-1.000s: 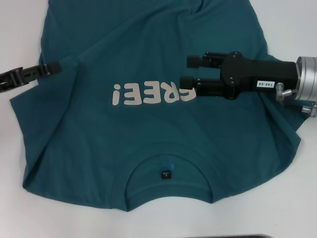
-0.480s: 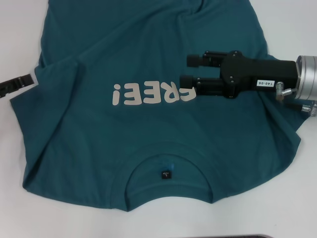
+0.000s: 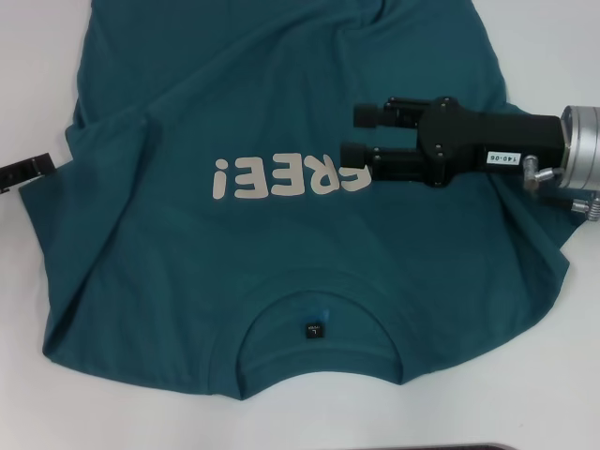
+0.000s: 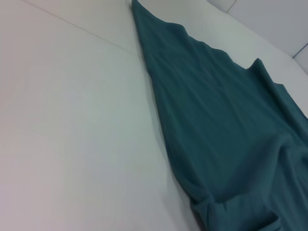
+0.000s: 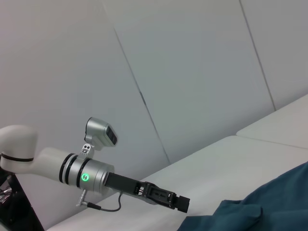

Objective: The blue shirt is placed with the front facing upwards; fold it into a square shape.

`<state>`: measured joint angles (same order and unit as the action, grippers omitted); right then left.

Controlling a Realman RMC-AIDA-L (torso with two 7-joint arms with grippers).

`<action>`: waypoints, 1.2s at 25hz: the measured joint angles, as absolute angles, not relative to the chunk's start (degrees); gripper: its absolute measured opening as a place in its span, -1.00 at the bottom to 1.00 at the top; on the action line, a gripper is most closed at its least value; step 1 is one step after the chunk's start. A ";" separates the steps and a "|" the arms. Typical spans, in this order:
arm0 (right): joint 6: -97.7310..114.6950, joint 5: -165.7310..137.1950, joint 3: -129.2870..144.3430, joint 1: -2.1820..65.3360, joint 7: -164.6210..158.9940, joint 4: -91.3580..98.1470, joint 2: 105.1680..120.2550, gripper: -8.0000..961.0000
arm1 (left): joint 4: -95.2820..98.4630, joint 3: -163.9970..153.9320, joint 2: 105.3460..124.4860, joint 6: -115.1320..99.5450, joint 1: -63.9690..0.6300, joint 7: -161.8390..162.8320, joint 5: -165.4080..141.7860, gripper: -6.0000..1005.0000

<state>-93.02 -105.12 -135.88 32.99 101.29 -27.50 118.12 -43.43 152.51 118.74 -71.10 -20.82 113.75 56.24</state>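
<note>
The blue shirt (image 3: 281,244) lies spread on the white table, front up, with its cream lettering (image 3: 286,178) across the chest and its neck with a black label (image 3: 314,330) toward me. My right gripper (image 3: 352,134) hovers open over the chest's right part, fingers pointing left, holding nothing. Only the tip of my left gripper (image 3: 23,172) shows at the left edge, just off the shirt's sleeve; the right wrist view shows the left gripper (image 5: 179,203) shut beside the cloth. The left wrist view shows the shirt's edge (image 4: 202,125) on the table.
The white table (image 3: 553,56) surrounds the shirt on all sides. A dark strip (image 3: 441,447) shows at the near edge. Pale wall panels (image 5: 192,72) stand behind the table.
My left gripper has drawn back leftward off the shirt's sleeve to the picture's edge. The sleeve stays folded inward. The right arm has not moved.
</note>
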 joint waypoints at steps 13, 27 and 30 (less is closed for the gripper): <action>-93.17 -104.93 -136.05 32.92 101.27 -27.63 118.12 0.59 | -42.13 152.40 118.74 -68.43 -20.99 112.47 56.09 0.41; -93.16 -104.93 -136.06 33.03 101.30 -27.59 118.03 0.59 | -42.11 149.26 118.44 -69.88 -21.00 112.32 56.07 0.41; -93.17 -104.86 -136.06 32.95 101.30 -27.59 118.03 0.59 | -42.36 148.70 118.25 -71.49 -21.01 112.32 56.09 0.41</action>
<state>-93.17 -104.86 -136.06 32.95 101.30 -27.59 118.03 -42.36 148.70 118.25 -71.49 -21.01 112.32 56.09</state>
